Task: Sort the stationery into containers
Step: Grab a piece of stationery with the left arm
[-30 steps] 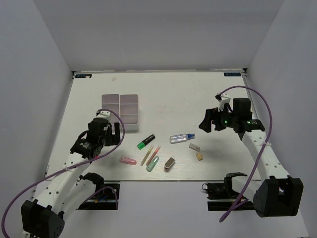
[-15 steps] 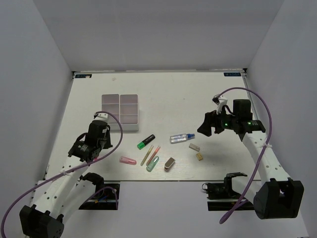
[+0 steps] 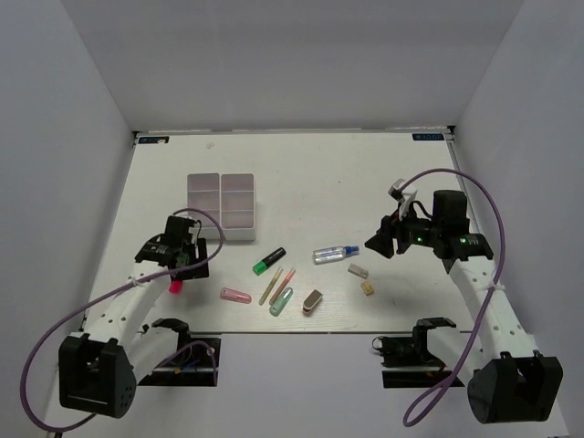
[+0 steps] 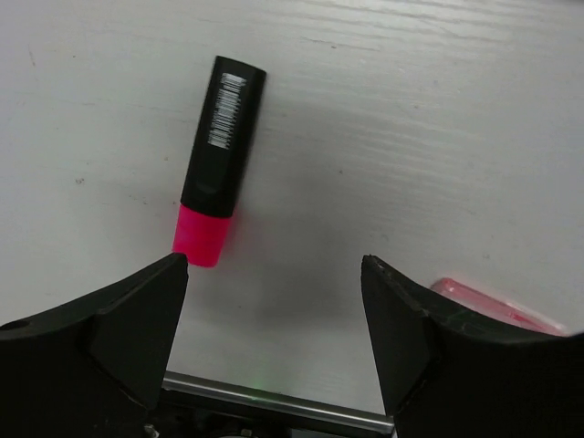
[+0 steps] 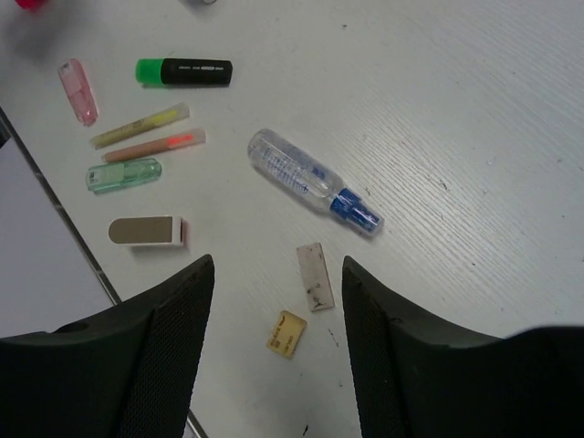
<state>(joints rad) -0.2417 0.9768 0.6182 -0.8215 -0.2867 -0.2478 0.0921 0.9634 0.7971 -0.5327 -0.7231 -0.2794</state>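
While both pairs of jaws are open, neither is holding anything.
Left gripper is hanging near a black-bodied, pink-tipped plastic highlighter at its eleven o'clock. Right gripper is hanging over a small grey block, with a clear blue-capped bottle at twelve.

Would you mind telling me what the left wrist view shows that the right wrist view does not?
Only the left wrist view shows the black-and-pink highlighter whole, barcode up. Only the right wrist view shows the green highlighter, clear bottle, yellow pen, pink pen, teal tube, grey block and two tan pieces. Both show the pink capsule and the white table.
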